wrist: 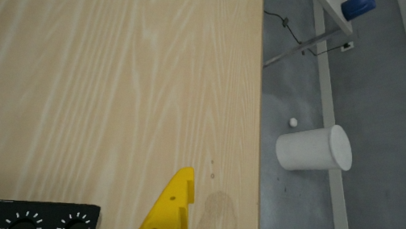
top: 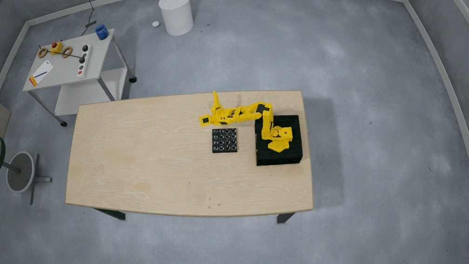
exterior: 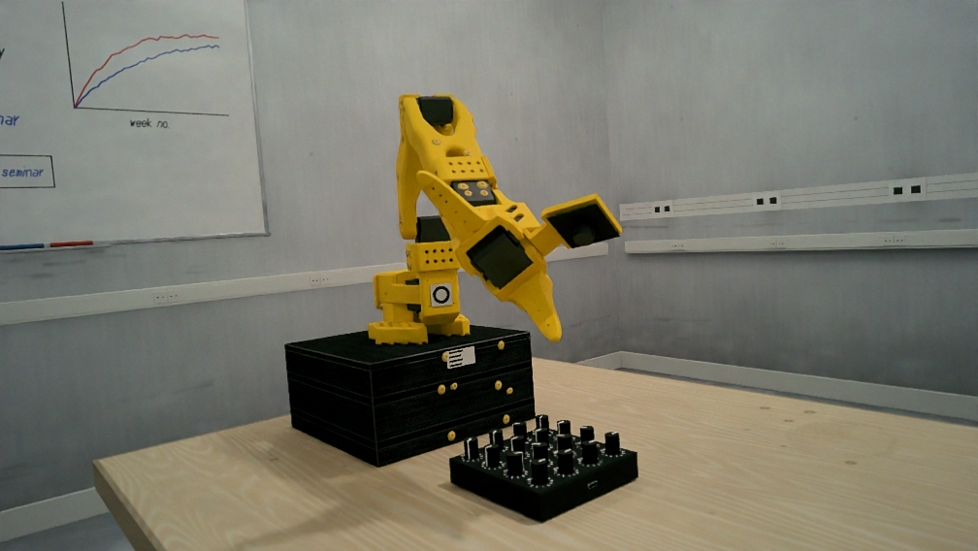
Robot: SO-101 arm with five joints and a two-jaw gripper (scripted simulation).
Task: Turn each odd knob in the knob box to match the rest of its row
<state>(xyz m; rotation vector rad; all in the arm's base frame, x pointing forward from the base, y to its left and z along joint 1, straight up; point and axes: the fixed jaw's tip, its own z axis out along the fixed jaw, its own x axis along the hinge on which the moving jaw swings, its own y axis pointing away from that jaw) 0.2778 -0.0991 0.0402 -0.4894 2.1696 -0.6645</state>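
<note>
Knob box [top: 224, 140] [exterior: 548, 471] [wrist: 48, 211] sits apart from the pincer [top: 215, 106] [exterior: 490, 256] [wrist: 175, 203], spread fully wide and holding nothing.

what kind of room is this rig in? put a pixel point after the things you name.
Probably a robotics lab or teaching workshop: a whiteboard [exterior: 130, 157] with a "week no." graph and the word "seminar", a small yellow arm [top: 242, 114] [exterior: 438, 157] on a wooden table [top: 141, 163] [exterior: 787, 465] [wrist: 121, 101], and a cart [top: 70, 76] holding a power strip [top: 81, 69].

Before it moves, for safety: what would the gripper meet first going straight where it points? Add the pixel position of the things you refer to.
Probably the bare wooden table top [top: 137, 163] [exterior: 718, 465] [wrist: 101, 101], beside the knob box [top: 224, 151] [exterior: 503, 489] [wrist: 48, 207]; depth is unclear.
</note>
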